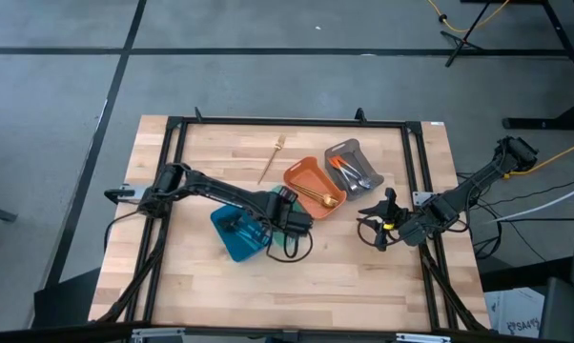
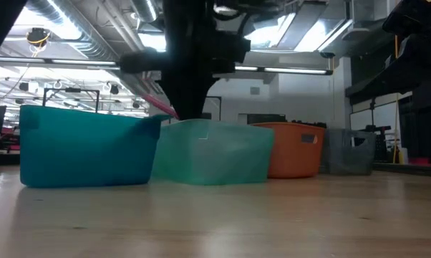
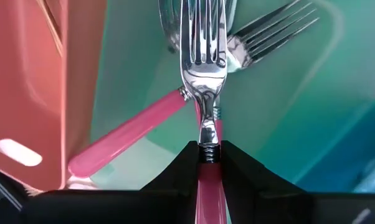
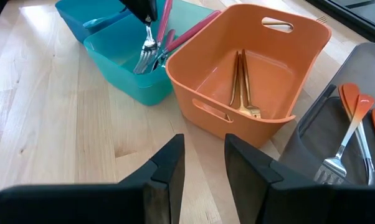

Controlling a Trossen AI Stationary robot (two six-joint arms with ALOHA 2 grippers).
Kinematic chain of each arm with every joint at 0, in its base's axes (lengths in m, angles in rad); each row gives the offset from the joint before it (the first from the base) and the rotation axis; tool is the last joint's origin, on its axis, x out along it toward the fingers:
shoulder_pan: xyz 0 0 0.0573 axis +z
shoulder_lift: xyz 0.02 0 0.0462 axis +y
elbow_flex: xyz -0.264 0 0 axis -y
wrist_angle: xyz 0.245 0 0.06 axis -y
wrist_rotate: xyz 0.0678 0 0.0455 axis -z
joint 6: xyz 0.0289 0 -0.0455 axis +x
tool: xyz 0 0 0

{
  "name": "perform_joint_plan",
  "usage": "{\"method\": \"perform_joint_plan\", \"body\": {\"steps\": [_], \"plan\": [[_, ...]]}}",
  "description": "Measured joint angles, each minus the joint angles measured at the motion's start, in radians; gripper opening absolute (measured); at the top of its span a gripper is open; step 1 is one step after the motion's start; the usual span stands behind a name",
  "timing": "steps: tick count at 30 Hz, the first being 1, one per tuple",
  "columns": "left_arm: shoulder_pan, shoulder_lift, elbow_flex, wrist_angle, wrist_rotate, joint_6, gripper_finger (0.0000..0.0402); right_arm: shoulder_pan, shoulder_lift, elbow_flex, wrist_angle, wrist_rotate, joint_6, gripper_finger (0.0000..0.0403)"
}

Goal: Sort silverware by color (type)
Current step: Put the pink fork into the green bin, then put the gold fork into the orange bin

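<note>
Left tool grips a pink-handled fork over the teal tray; release low, beside the other pink forks. Right tool open.

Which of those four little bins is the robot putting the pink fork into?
The light teal bin, between the darker blue bin and the orange bin. The left hand holds a pink-handled fork over it, and other pink forks already lie inside.

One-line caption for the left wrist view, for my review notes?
Left end effector grips a pink-handled fork over the teal tray, where another pink-handled fork lies.
</note>
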Motion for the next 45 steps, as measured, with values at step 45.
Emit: {"method": "perform_joint_plan", "body": {"steps": [45], "plan": [[0.042, 0.0, 0.033, 0.105, 0.005, -0.01, 0.0082, 0.0, 0.0, 0.0, 0.0, 0.0, 0.0, 0.0106]]}}
